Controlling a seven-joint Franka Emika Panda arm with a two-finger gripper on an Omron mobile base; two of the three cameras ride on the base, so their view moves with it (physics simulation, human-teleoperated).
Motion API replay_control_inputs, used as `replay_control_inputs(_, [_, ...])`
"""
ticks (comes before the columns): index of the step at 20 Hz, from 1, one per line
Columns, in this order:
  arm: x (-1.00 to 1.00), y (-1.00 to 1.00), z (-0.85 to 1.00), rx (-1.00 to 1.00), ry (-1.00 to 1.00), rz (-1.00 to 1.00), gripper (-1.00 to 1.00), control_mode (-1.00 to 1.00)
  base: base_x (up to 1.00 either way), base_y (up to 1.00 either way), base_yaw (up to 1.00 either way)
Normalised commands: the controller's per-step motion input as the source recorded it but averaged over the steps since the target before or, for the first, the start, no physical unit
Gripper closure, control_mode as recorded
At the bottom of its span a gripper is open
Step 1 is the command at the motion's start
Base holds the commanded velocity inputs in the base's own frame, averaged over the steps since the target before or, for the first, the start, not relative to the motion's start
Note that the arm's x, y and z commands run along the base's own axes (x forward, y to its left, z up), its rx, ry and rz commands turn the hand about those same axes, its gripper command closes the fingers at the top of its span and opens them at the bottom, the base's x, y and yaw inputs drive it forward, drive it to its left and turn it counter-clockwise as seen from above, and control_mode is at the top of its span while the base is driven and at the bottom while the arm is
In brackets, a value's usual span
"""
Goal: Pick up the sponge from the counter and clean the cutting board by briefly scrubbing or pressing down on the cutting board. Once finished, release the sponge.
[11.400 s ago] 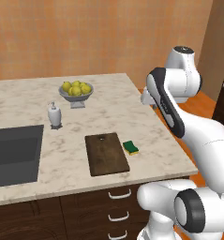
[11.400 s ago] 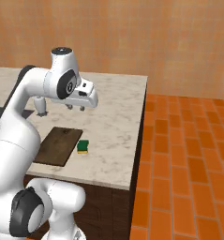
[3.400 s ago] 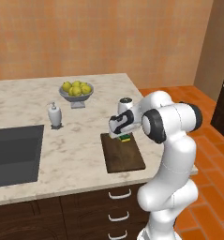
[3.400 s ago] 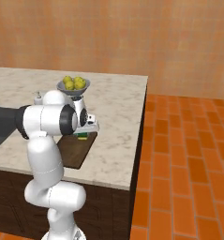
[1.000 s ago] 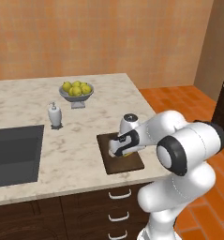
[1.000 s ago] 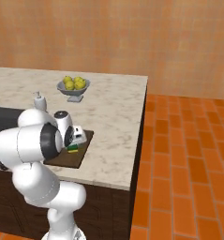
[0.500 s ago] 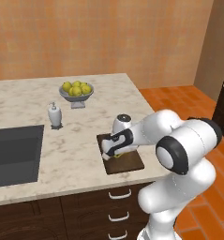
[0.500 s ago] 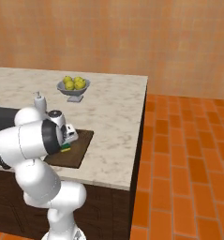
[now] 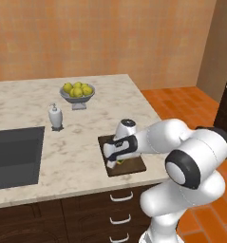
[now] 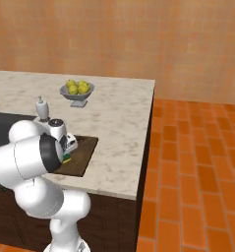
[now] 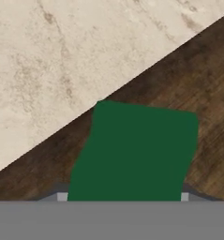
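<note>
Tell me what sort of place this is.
A kitchen, rendered: a marbled counter with a sink basin, a soap dispenser, a bowl of lemons and a cutting board.

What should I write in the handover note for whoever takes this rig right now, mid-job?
Gripper: low over the cutting board, shut on the sponge.
Sponge: green top fills the hand view, sitting on the board's dark wood near the edge that meets the counter; a bit of its yellow and green shows under the hand in the right base view.
Cutting board: on the counter near its front edge, right of the sink.
Done: sponge picked up and brought onto the board.
Left: finish the brief press or scrub if needed, then open the gripper and release the sponge.
</note>
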Motion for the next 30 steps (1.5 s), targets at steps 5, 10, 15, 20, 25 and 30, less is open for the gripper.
replay_control_inputs(5, [-0.02, 0.0, -0.2, -0.12, 0.0, 0.31, 1.0, -1.0, 0.0, 0.0, 0.0])
replay_control_inputs(10, [-0.31, -0.03, -0.13, -0.11, 0.0, 0.33, 1.0, -1.0, 0.0, 0.0, 0.0])
replay_control_inputs(15, [-0.3, -0.22, 0.0, 0.0, 0.0, 0.21, 1.0, -1.0, 0.0, 0.0, 0.0])
replay_control_inputs(20, [-0.07, -0.07, -0.11, 0.0, 0.02, 0.19, 1.0, -1.0, 0.0, 0.0, 0.0])
replay_control_inputs(25, [-0.02, 0.03, -0.35, -0.05, 0.01, 0.26, 1.0, -1.0, 0.0, 0.0, 0.0])
replay_control_inputs(30, [-0.12, -0.1, -0.19, -0.02, 0.0, 0.22, 1.0, -1.0, 0.0, 0.0, 0.0])
